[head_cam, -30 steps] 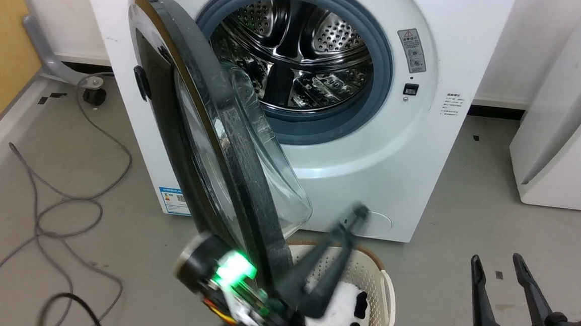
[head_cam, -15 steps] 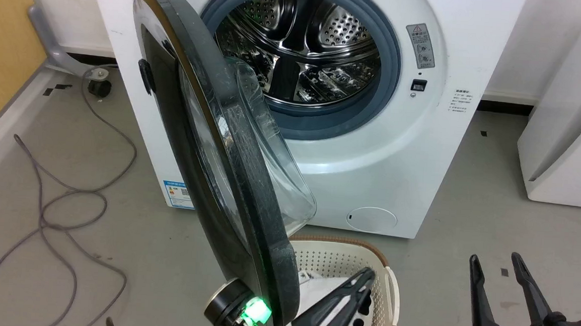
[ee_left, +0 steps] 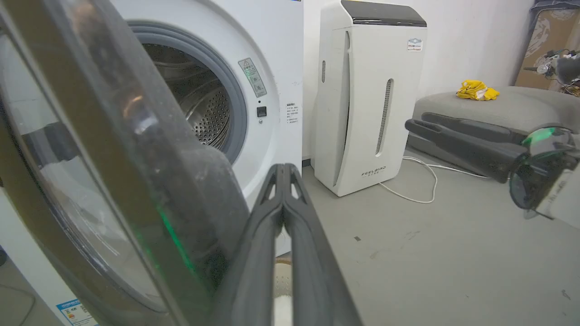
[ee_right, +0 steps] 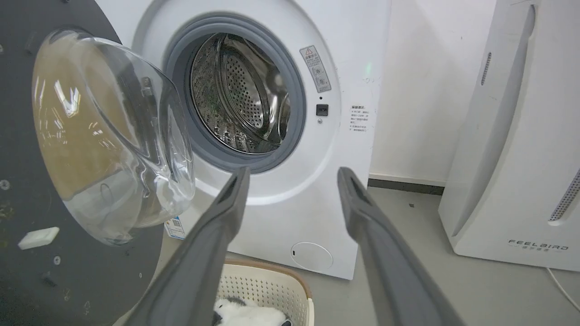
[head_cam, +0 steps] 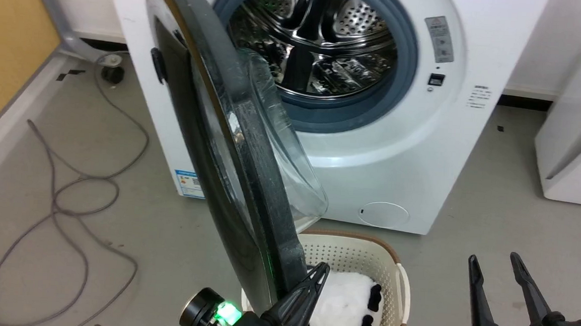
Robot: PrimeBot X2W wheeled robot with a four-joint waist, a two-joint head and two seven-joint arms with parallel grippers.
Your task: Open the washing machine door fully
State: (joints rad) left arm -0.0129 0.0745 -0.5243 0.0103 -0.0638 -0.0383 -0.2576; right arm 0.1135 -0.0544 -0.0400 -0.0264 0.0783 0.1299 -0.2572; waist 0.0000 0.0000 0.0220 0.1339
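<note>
The white washing machine [head_cam: 387, 154] stands ahead with its steel drum [head_cam: 323, 39] exposed. The washing machine door [head_cam: 251, 145], a black disc with a bulging glass bowl [head_cam: 291, 153], is swung out and stands edge-on to the head view. My left gripper [head_cam: 321, 275] is shut with nothing in it, its tips right beside the door's lower rim; I cannot tell whether they touch. In the left wrist view the shut left gripper [ee_left: 283, 168] points past the door [ee_left: 90, 136]. My right gripper [head_cam: 495, 257] hangs open at the lower right, clear of the door [ee_right: 18, 136], as the right gripper [ee_right: 294, 174] shows.
A cream laundry basket [head_cam: 360, 253] holding a white and black plush [head_cam: 342, 302] sits on the floor under the door's lower edge. Grey cables [head_cam: 67, 189] loop across the floor at the left. A white FEELBIRD appliance [ee_left: 367, 99] stands to the machine's right.
The head camera has shifted, sliding the scene right. My left gripper has come down from in front of the machine's lower panel to beside the door's lower rim. The right gripper has stayed put.
</note>
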